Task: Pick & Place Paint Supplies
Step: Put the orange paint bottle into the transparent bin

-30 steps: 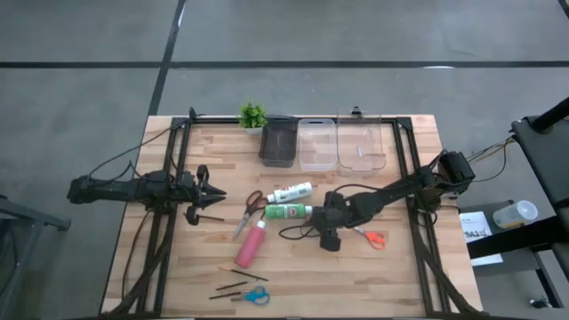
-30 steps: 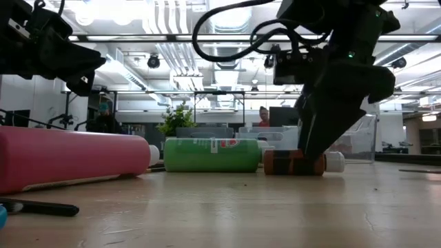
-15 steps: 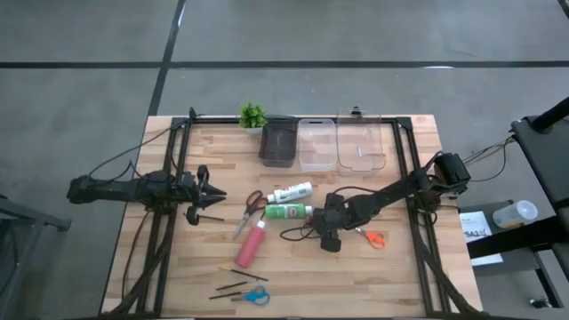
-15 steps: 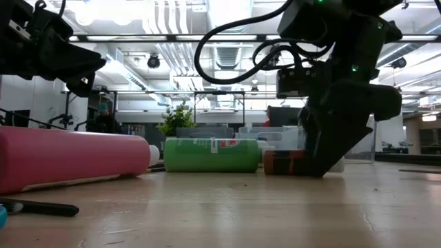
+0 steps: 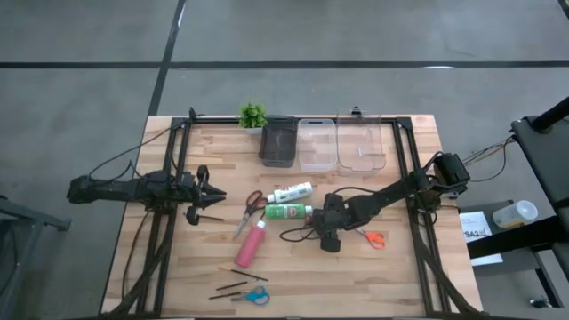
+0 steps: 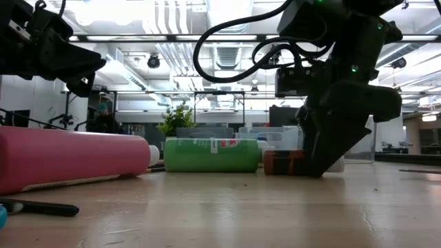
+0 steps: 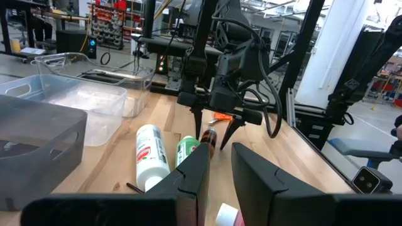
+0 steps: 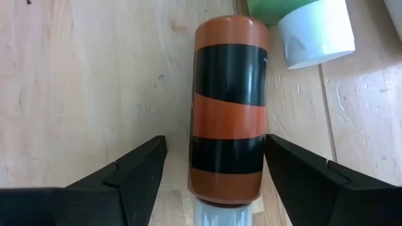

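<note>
1. Right gripper is low over the middle of the surface, its fingers spread on either side of the brown paint tube. The tube lies flat between them; bare wood shows only between it and the left-hand finger; the right-hand finger is right up against it.
2. The tube's end sits just beside the white cap of the green paint tube. The white paint tube lies just behind the green one, so room on that side is tight.
3. The orange-handled scissors lie near the right gripper, on its far side from the tubes. The front right of the surface is open wood.
4. Left gripper hovers at the left side, well apart from the tubes; fingers slightly apart, holding nothing.
5. In the low view the right gripper hides most of the brown tube, and the pink paint tube is cut off at the frame edge.
6. Three bins line the back edge. The low view shows a workshop room with ceiling lights beyond.
</note>
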### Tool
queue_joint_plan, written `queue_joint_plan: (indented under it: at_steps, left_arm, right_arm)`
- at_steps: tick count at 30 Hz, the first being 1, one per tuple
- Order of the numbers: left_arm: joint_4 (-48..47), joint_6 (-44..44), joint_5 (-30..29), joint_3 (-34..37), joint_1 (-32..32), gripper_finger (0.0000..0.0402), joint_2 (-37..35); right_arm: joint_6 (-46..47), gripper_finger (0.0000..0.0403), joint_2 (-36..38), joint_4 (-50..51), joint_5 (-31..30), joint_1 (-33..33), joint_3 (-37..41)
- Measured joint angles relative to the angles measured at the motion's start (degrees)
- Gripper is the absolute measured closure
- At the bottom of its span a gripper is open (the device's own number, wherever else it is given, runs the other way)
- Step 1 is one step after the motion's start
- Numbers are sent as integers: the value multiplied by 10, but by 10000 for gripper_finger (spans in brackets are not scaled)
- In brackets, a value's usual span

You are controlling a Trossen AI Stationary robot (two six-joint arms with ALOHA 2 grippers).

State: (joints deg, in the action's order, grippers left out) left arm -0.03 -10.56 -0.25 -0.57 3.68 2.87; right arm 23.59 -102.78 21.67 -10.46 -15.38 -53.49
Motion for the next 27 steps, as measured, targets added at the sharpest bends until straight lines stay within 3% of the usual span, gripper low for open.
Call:
queue_joint_plan:
  at_steps: [14, 27]
  left_arm:
    - [0, 0, 0, 0, 0, 324, 0]
    - [0, 0, 0, 0, 0, 324, 0]
  right_arm:
    - [-7, 258, -1, -2, 4, 0, 0]
    - [-7, 242, -2, -2, 0, 0, 1]
